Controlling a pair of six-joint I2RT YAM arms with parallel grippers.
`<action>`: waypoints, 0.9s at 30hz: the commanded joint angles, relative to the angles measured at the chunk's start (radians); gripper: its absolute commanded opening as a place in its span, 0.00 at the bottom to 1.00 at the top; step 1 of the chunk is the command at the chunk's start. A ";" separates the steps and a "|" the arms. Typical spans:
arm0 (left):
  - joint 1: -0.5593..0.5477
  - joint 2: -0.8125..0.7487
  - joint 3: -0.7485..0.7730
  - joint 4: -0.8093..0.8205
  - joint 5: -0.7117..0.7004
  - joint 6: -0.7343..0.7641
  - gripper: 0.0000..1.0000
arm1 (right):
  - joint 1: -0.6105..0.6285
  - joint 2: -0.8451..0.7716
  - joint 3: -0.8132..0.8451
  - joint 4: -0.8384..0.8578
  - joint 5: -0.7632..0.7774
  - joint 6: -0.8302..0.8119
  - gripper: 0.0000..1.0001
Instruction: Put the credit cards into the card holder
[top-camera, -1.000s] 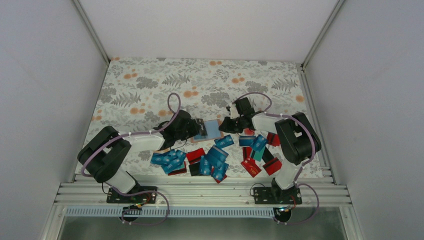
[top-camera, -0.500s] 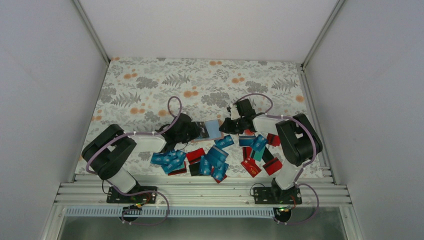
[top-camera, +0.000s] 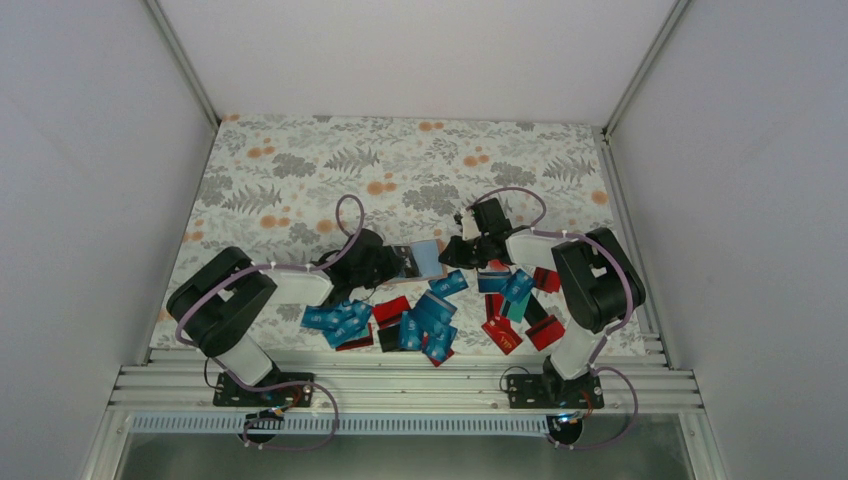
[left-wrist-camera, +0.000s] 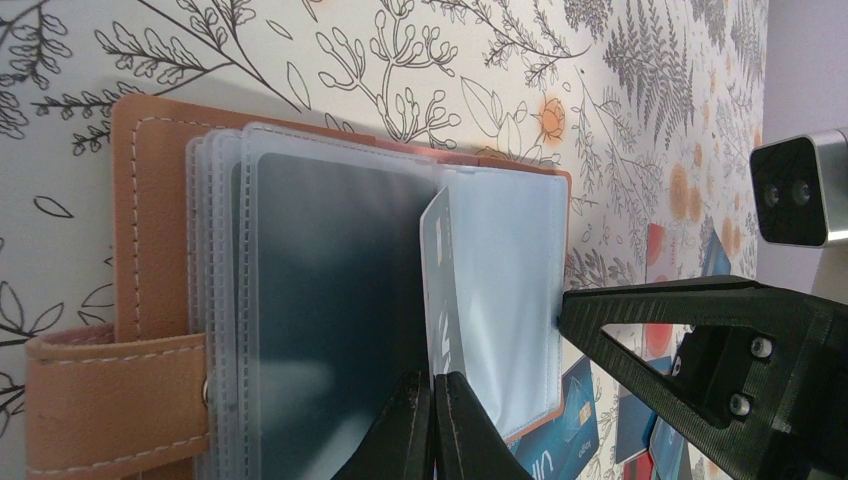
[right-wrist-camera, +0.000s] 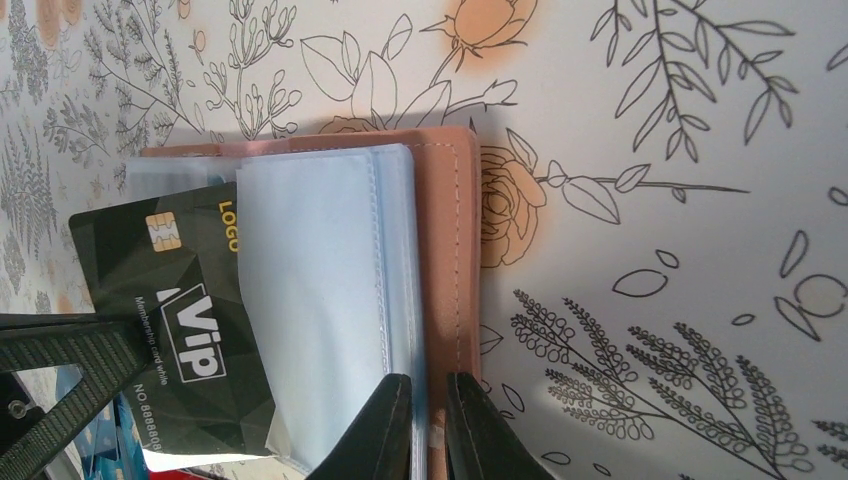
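The tan-pink card holder lies open on the floral cloth between my two grippers, its clear sleeves fanned out. My left gripper is shut on the black "VIP" credit card, which sits partly inside a clear sleeve. In the left wrist view the card stands edge-on. My right gripper is shut on the holder's leather cover and the sleeve edges. Loose credit cards, blue, teal, red and black, lie scattered nearer the bases.
Loose cards lie in clumps at the left and the right, close under both forearms. The floral cloth runs to the back wall. An aluminium rail borders the near edge.
My left arm has edged toward the holder with the VIP card. The holder looks about as wide from above as before. My right gripper has barely moved.
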 joint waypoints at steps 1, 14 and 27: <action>-0.008 0.036 0.019 0.004 0.036 0.003 0.02 | 0.001 0.007 -0.029 -0.064 0.019 -0.007 0.11; 0.013 0.054 0.038 0.000 0.063 0.068 0.02 | 0.001 0.015 -0.024 -0.066 0.018 -0.015 0.11; 0.030 0.067 0.052 -0.021 0.118 0.130 0.02 | 0.001 0.029 -0.013 -0.071 0.009 -0.024 0.11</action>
